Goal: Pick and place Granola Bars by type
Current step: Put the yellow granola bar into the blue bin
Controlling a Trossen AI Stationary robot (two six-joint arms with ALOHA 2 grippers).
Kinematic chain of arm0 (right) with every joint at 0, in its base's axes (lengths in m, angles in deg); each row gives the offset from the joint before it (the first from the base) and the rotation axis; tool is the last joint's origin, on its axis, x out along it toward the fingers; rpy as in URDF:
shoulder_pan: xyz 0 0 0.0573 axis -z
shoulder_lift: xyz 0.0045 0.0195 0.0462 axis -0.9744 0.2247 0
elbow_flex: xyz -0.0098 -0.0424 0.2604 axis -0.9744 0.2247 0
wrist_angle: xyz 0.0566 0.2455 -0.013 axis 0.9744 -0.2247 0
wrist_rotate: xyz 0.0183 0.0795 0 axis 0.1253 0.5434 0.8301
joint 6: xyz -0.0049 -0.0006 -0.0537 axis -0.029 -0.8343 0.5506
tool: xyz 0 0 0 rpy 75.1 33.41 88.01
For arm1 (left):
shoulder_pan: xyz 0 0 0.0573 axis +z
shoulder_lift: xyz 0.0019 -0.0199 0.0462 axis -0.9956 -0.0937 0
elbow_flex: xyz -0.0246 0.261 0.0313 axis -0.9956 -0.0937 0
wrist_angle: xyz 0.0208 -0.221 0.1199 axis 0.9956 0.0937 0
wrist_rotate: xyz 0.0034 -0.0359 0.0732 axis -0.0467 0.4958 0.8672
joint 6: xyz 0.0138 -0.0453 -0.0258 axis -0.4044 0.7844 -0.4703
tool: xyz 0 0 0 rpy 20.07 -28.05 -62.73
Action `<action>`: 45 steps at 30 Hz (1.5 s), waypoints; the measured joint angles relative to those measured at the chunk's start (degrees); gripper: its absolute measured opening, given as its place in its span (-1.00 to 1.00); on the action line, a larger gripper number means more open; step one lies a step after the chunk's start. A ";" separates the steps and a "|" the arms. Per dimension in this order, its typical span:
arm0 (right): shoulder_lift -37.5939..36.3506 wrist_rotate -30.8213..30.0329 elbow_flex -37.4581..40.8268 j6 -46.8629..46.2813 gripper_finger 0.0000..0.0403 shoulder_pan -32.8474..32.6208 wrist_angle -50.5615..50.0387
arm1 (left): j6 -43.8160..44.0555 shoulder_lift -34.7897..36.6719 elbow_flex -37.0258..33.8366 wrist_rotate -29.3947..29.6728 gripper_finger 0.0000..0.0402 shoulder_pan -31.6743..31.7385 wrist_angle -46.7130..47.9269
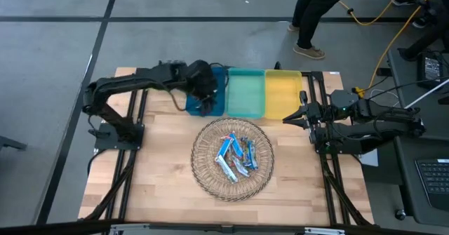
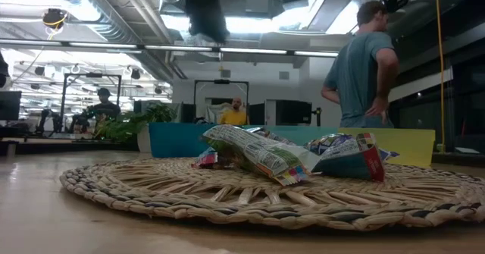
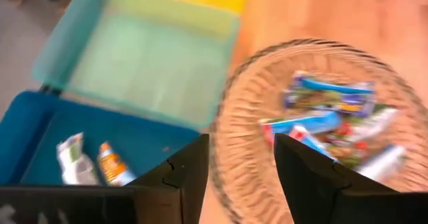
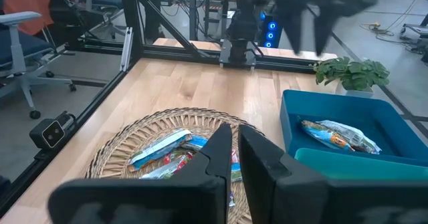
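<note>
Several granola bars (image 1: 235,156), mostly blue and silver-white, lie heaped on a round wicker tray (image 1: 203,175) in the middle of the table. Two more bars (image 3: 93,162) lie on the floor of the blue bin (image 1: 216,98) at the far edge. My left gripper (image 3: 241,140) hangs open above the blue bin's near wall with nothing between its fingers. My right gripper (image 4: 235,147) waits shut at the table's right side, level with the tray's far rim, and holds nothing.
A teal bin (image 1: 245,93) and a yellow bin (image 1: 283,93) stand in a row to the right of the blue one; the teal bin's floor shows bare. A green plant (image 4: 353,73) sits beyond the blue bin. A person (image 2: 364,64) stands behind the table's far edge.
</note>
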 joint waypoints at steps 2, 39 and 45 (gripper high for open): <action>0.02 0.00 0.00 0.00 -0.84 0.00 0.00 | 0.03 0.83 0.00 -0.27 -0.19 -2.87 0.01; 0.01 -0.02 0.00 0.00 -0.84 0.00 0.00 | -3.72 -14.05 0.00 4.58 -0.06 -32.95 -13.30; 0.02 -0.02 0.00 0.00 -0.84 -0.01 0.00 | -2.70 -18.48 0.00 3.34 0.20 -32.85 -12.80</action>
